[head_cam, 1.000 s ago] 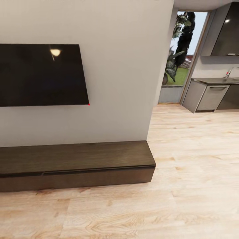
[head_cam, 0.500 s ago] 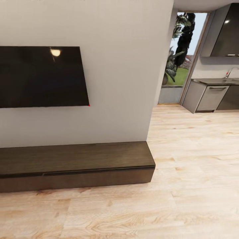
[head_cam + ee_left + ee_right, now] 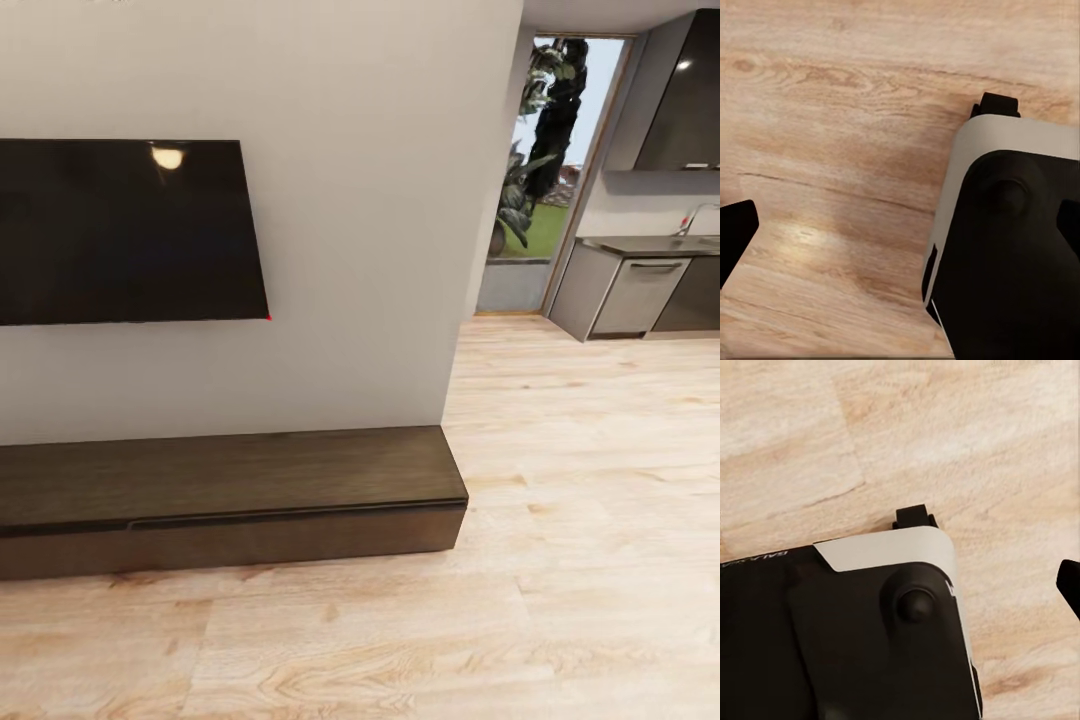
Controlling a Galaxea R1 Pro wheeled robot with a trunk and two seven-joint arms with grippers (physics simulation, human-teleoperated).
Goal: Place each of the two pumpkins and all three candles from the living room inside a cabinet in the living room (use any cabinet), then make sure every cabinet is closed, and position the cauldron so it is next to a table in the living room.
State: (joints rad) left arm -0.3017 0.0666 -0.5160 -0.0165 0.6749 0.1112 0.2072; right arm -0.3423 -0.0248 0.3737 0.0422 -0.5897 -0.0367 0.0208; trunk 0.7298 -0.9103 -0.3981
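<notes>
Facing a pale grey wall (image 3: 370,200), the head view takes in the long low dark brown wooden cabinet (image 3: 230,480) running along the wall's foot on the light wood plank floor (image 3: 560,600), its wide drawer fronts flush and closed, its top bare. A black flat television screen (image 3: 120,230) hangs on the wall above the cabinet's left part, with a lamp glint near its upper edge. Past the wall's right end sits a doorway with green leafy plants (image 3: 535,150), and beside it a grey kitchen unit with a dark counter (image 3: 650,243) and dark upper cupboard (image 3: 690,90). Left wrist view: plank floor and a white-and-black robot base corner (image 3: 1012,240), with one dark fingertip (image 3: 733,236) at the frame edge (second finger barely seen), so cannot tell how the left jaws stand. Right wrist view: same kind of base corner (image 3: 870,622) over floor, one dark fingertip (image 3: 1070,581) at the edge; right jaws' state cannot be told either.
</notes>
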